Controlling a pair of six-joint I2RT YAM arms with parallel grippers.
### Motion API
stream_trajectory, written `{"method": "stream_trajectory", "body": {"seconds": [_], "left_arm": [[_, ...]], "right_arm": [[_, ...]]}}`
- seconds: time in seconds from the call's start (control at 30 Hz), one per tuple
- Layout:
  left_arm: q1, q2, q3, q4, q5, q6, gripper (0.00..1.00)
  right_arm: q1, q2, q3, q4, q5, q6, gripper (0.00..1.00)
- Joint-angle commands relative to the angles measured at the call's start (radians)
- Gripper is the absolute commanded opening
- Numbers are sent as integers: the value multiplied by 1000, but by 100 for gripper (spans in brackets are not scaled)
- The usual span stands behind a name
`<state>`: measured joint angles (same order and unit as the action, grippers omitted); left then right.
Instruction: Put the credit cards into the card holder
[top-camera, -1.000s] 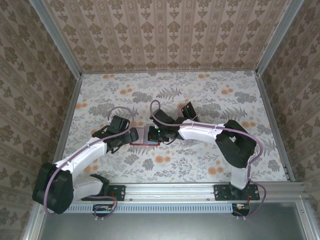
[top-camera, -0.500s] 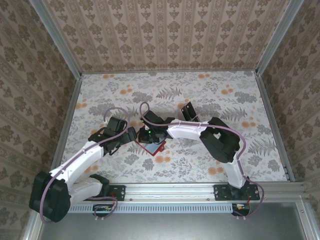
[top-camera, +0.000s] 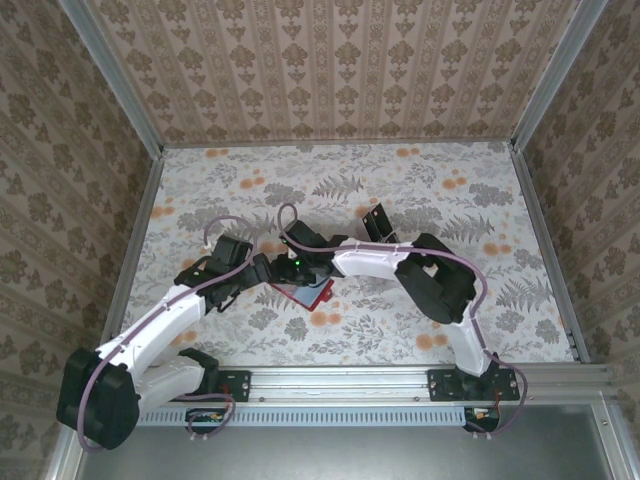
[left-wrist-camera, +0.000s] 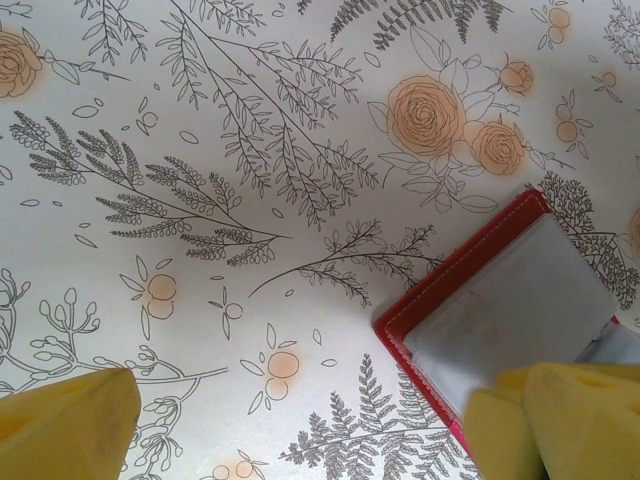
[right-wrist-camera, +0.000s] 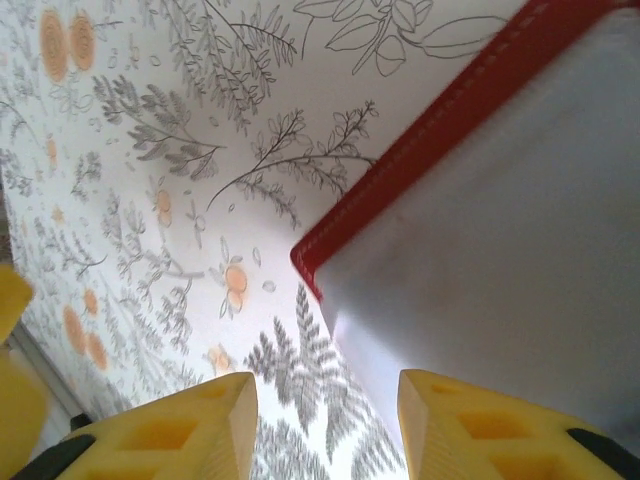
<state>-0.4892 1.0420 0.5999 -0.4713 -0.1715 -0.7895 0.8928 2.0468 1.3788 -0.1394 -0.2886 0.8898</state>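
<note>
**Both tools spread over the open card holder**

The red card holder (top-camera: 305, 294) is lying open on the floral counter (top-camera: 450, 190), grey lining facing up, between the two wrists. The left tool (left-wrist-camera: 300, 430) is hanging released, partly over the lining. The right tool (right-wrist-camera: 325, 430) is hanging spread apart too, straddling the holder's stitched edge.

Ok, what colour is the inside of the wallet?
The wallet is pale grey inside, with a red stitched border. The right wrist view shows it best.
</note>
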Motion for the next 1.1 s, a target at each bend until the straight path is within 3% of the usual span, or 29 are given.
{"method": "stream_trajectory", "body": {"seconds": [0.0, 0.17, 0.53, 1.07], "left_arm": [[4, 19, 4, -14, 5, 29, 100], [3, 62, 18, 2, 21, 47, 100], [2, 89, 43, 1, 26, 72, 100], [-19, 94, 43, 20, 53, 83, 100]], "right_arm": [[-3, -148, -58, 27, 22, -4, 43], [22, -201, -154, 26, 32, 16, 41], [79, -133, -259, 62, 29, 34, 27], [-52, -154, -244, -164, 118, -150, 19]]}}
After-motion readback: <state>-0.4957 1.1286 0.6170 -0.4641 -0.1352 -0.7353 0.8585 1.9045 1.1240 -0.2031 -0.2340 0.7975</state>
